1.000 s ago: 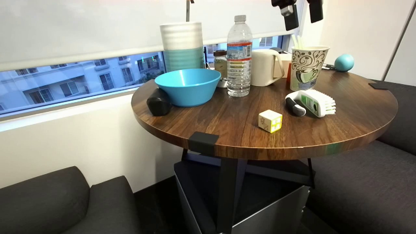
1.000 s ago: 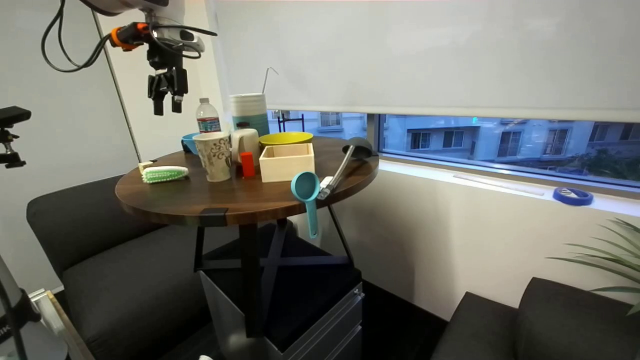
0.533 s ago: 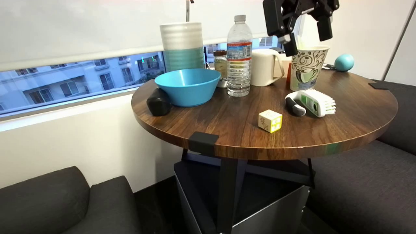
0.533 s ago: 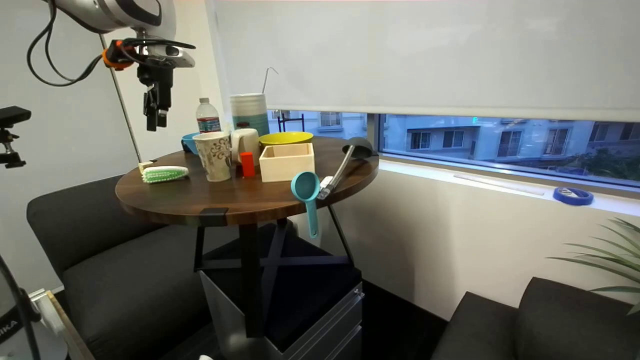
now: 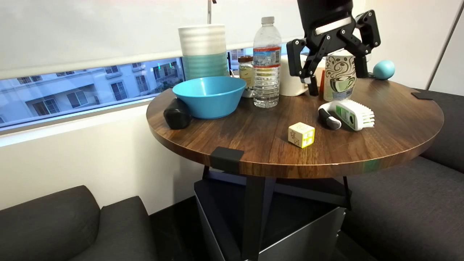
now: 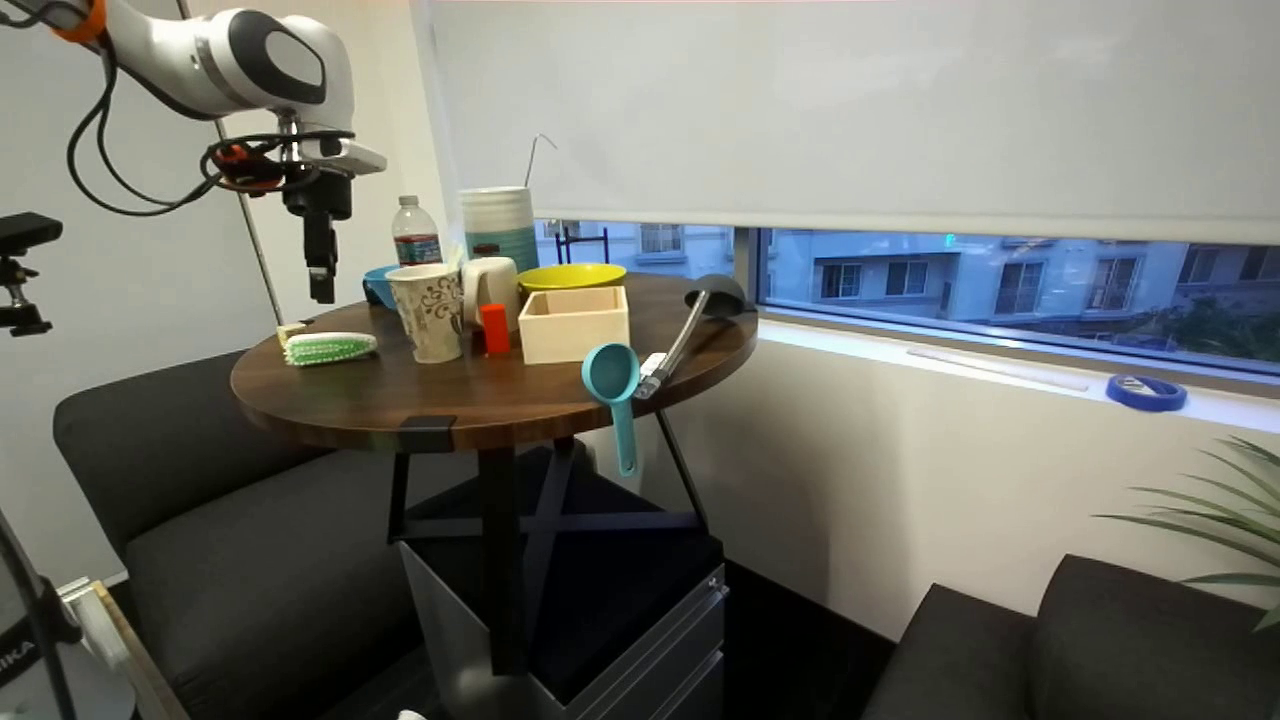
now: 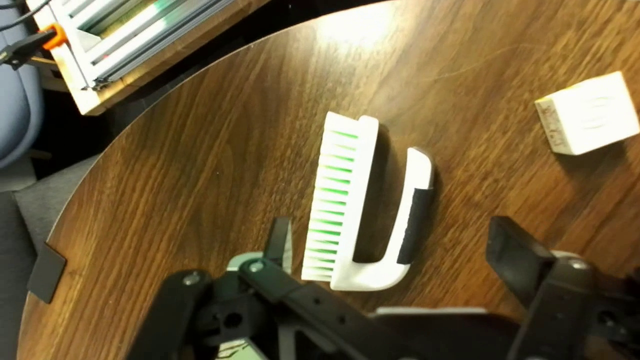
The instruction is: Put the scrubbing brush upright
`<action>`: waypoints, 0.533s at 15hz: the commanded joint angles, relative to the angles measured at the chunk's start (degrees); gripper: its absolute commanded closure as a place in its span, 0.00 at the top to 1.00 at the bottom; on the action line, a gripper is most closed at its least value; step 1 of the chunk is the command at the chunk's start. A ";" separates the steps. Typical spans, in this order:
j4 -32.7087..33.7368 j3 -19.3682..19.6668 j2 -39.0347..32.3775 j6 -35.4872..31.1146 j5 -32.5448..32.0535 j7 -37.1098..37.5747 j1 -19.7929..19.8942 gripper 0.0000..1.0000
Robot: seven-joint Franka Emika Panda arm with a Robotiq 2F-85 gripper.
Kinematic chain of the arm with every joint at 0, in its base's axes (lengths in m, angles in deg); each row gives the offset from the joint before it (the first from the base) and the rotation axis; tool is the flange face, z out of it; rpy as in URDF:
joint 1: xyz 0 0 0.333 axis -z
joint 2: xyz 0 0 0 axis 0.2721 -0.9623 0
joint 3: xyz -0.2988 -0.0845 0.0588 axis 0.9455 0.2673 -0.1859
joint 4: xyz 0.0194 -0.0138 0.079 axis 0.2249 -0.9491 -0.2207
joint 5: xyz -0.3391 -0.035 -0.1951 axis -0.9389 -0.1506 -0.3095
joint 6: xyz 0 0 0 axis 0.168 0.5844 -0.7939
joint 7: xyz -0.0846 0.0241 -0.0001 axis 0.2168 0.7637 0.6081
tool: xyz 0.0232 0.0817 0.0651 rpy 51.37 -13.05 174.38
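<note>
The scrubbing brush (image 5: 351, 113) lies on its side on the round wooden table, and it also shows in an exterior view (image 6: 330, 348). In the wrist view the brush (image 7: 356, 210) has white and green bristles facing left and a white looped handle with a dark grip on the right. My gripper (image 5: 337, 80) is open and empty, pointing down above the table; it also shows in an exterior view (image 6: 321, 288). In the wrist view the gripper (image 7: 392, 242) has one finger left of the bristles and one right of the handle, with the brush below, untouched.
A patterned paper cup (image 5: 340, 85) stands close beside the brush, partly behind the gripper. A pale yellow cube (image 5: 301, 135) lies near the table's front edge. A water bottle (image 5: 267, 76), blue bowl (image 5: 210, 98), red block (image 6: 494, 328) and wooden box (image 6: 575, 325) stand on the table.
My gripper has come down toward the table and the brush, staying open, and has turned so that its fingers line up in an exterior view. The brush and other objects have not moved.
</note>
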 commanded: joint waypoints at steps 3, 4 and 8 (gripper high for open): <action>-3.48 -0.07 0.02 -1.93 -1.85 5.22 -0.24 0.99; -3.56 -0.06 -0.35 -1.95 -1.90 5.35 -0.30 1.00; -3.68 0.04 -1.52 -2.21 -1.94 5.38 -0.42 1.00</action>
